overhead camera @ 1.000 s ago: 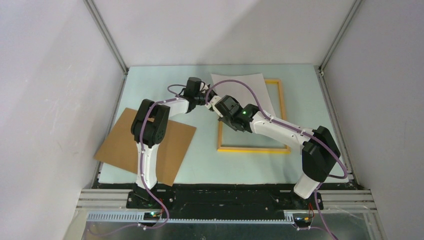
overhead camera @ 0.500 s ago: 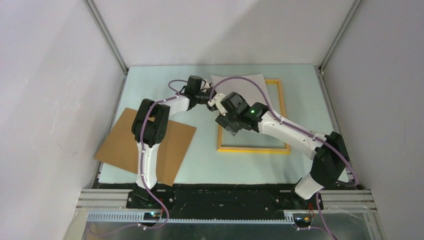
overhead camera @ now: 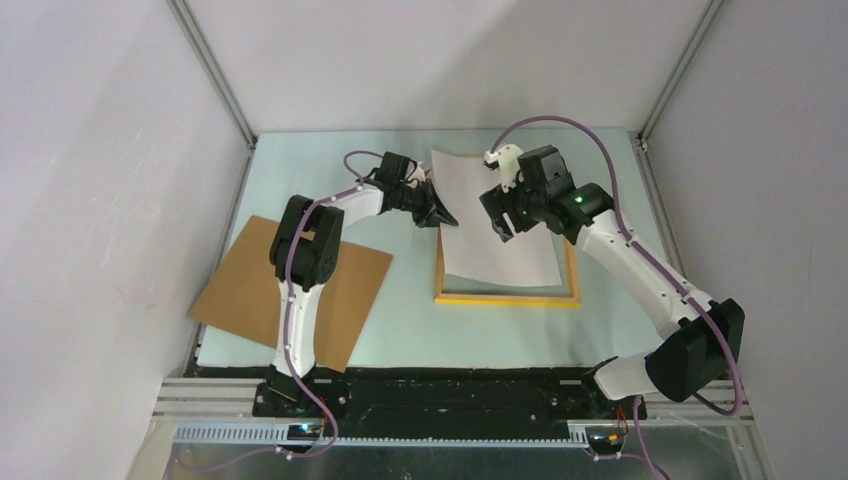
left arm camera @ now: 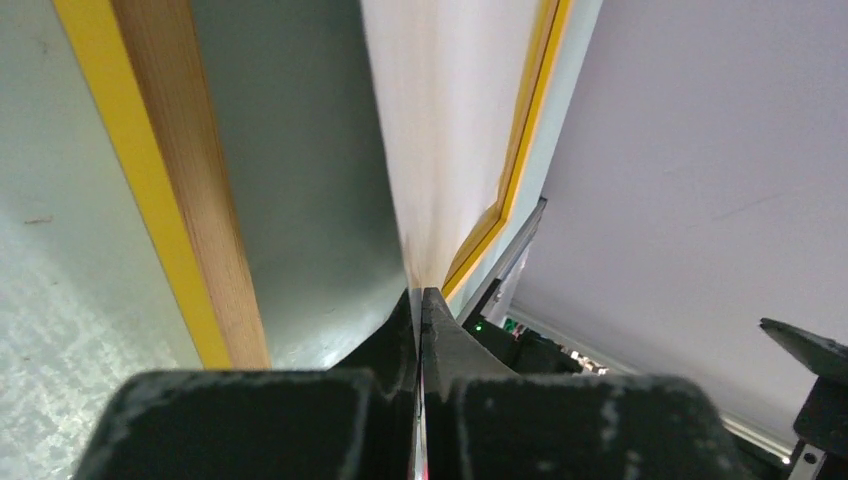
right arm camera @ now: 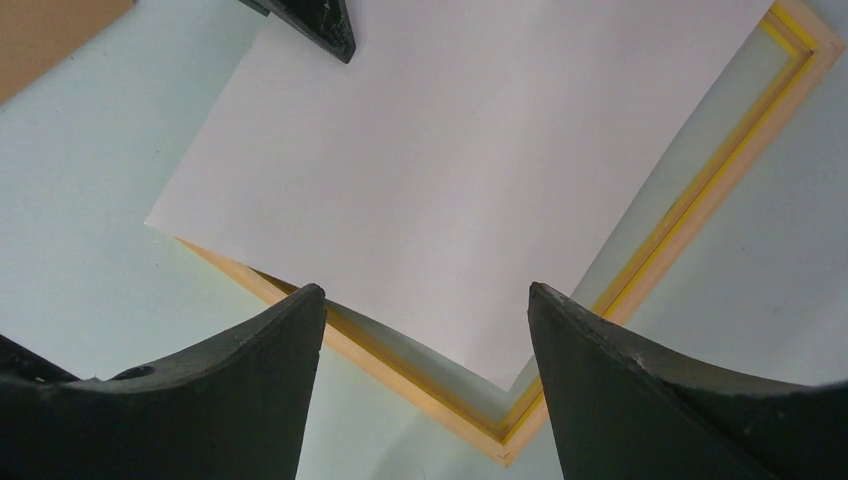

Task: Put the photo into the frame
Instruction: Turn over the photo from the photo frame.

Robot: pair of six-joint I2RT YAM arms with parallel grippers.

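The photo [overhead camera: 497,255] lies white back up across the yellow-edged frame [overhead camera: 508,298], a little skewed, and its printed side is hidden. My left gripper [overhead camera: 444,219] is shut on the photo's left edge and holds that edge slightly above the frame. In the left wrist view the fingers [left arm camera: 440,340] pinch the sheet [left arm camera: 450,120] edge-on beside the frame's rail [left arm camera: 170,200]. My right gripper [overhead camera: 507,225] hovers open over the photo's far right part. In the right wrist view it [right arm camera: 425,300] has nothing between its fingers, and the photo [right arm camera: 480,170] and a corner of the frame [right arm camera: 690,200] lie below.
A plain brown backing board [overhead camera: 250,290] lies at the table's left, partly under the left arm, and shows in the right wrist view's top left corner [right arm camera: 50,30]. Grey walls close in the pale green table [overhead camera: 410,330] on three sides.
My right gripper has opened, let go of the photo and swung back to the right. The photo has settled down over the frame. The left gripper keeps its grip and has moved slightly lower.
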